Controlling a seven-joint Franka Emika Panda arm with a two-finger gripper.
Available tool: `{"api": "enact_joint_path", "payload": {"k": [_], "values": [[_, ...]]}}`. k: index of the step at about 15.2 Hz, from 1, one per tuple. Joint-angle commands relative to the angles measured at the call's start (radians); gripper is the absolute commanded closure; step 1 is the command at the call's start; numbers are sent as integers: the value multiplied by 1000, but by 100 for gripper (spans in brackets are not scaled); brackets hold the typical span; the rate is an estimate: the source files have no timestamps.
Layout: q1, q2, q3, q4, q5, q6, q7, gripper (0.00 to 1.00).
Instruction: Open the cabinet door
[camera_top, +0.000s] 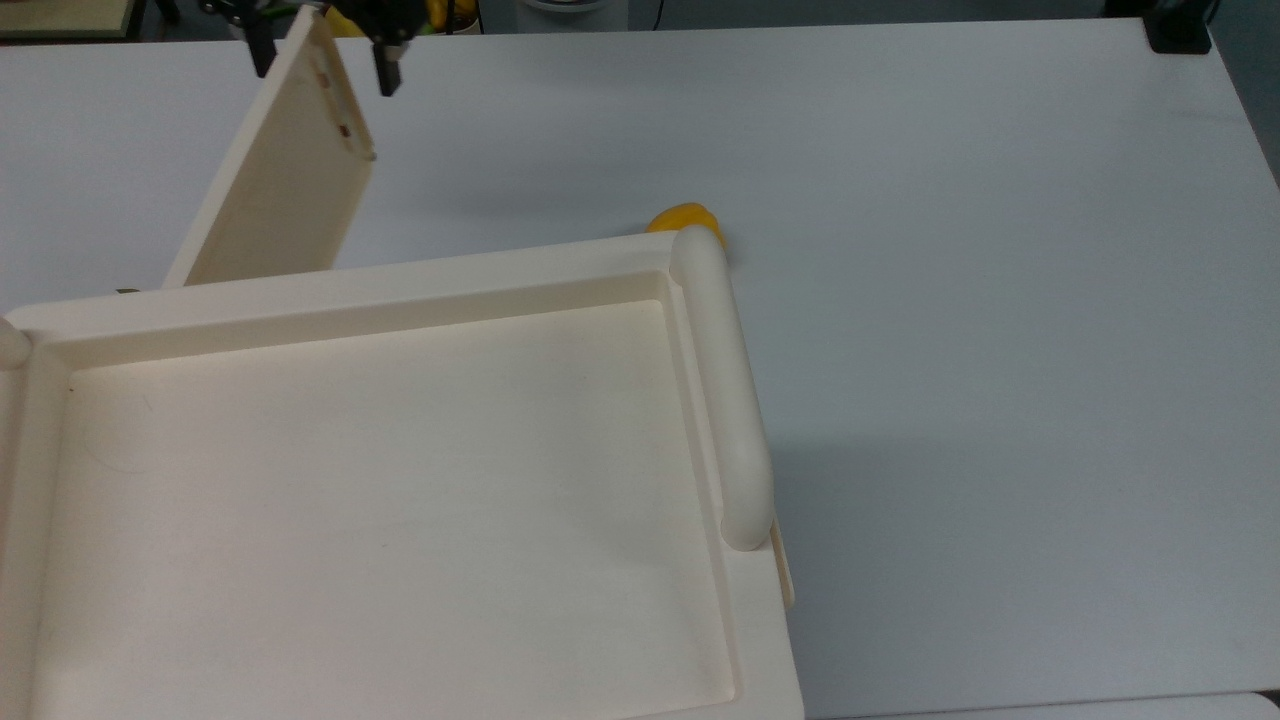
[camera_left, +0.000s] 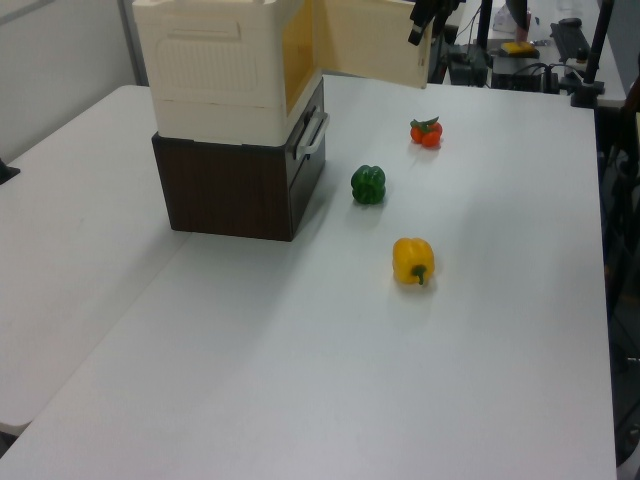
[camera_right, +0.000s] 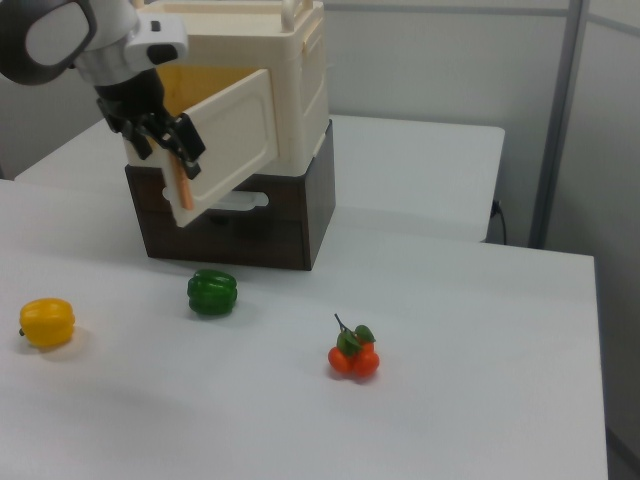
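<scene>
Cream cabinet door (camera_right: 232, 140) ajar, angled outward from cabinet (camera_right: 300, 80)

White table (camera_top: 1000, 300) surface matte, evenly lit, with soft shadows. In the right view a plain grey wall (camera_right: 440, 60) stands behind it, and a metal post (camera_right: 558, 120) runs upright at the right view's right. In the left view, dark equipment stands (camera_left: 590, 50) crowd the far end.

Smooth cream plastic cabinet door (camera_right: 235, 140)
</scene>
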Motion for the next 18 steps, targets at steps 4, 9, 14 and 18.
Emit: {"api": "enact_joint_path", "payload": {"k": [4,9,14,18], "values": [[-3,-53,-69,-5,0,-137,-78,0],[59,-92,-47,3,3,-279,-45,0],[144,-92,-43,-5,15,-342,-41,0],[166,-86,-43,-8,15,-338,-35,0]]}}
